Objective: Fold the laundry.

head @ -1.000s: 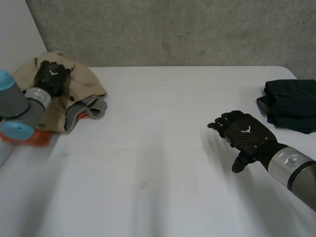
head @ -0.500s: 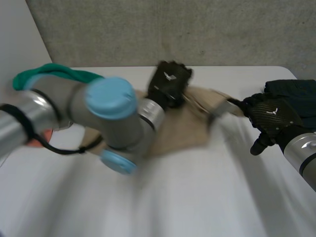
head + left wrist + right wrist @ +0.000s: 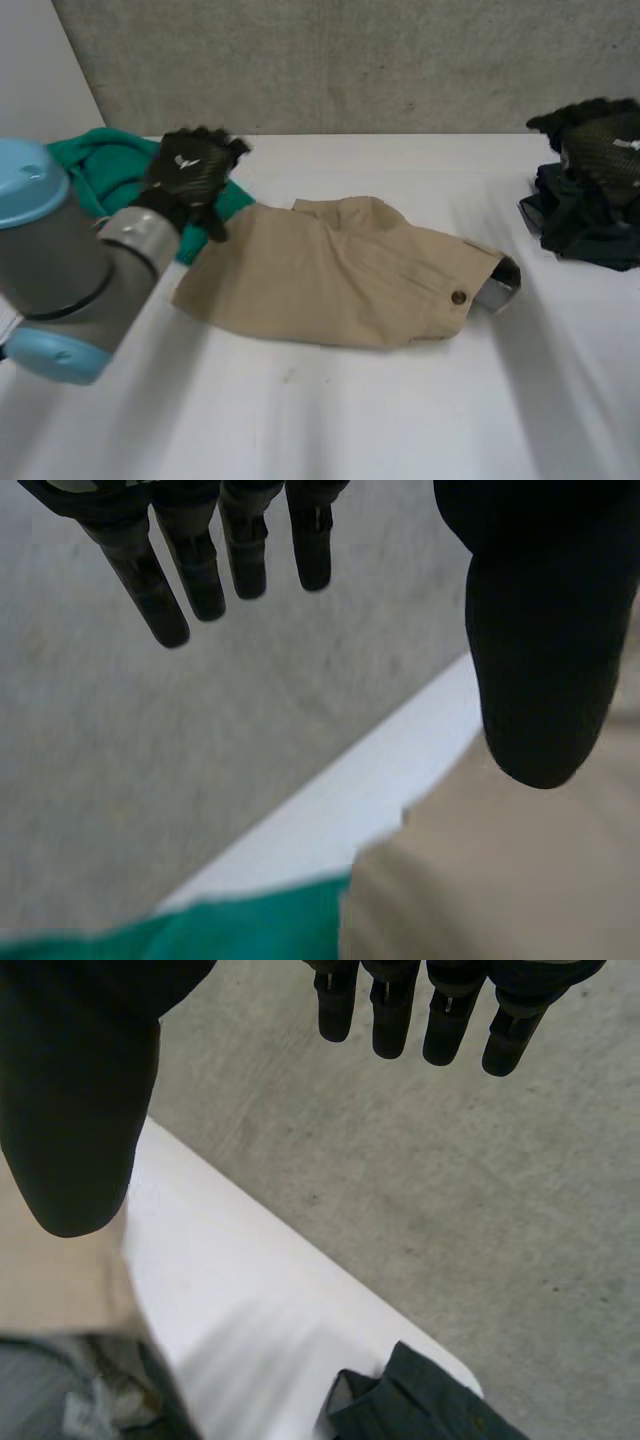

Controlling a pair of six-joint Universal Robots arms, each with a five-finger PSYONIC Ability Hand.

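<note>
A tan garment [image 3: 345, 275] with a button lies spread in the middle of the white table [image 3: 330, 420]; it also appears below my left thumb [image 3: 500, 880]. My left hand [image 3: 190, 170] is raised over the garment's left end and a green cloth [image 3: 100, 165], fingers [image 3: 200, 555] straight and empty. My right hand [image 3: 600, 135] hovers above a folded dark garment [image 3: 590, 215] at the table's right edge, fingers [image 3: 440, 1010] straight, holding nothing. That dark garment [image 3: 420, 1410] sits below my right hand.
A green cloth [image 3: 200, 935] lies at the table's far left, beside the tan garment. A grey concrete wall [image 3: 350, 60] runs behind the table. The table's front half is bare white surface.
My left hand dragged the tan garment from the left pile to the table's middle, let go and drew back left. The green cloth is uncovered. My right hand moved up to the dark garment.
</note>
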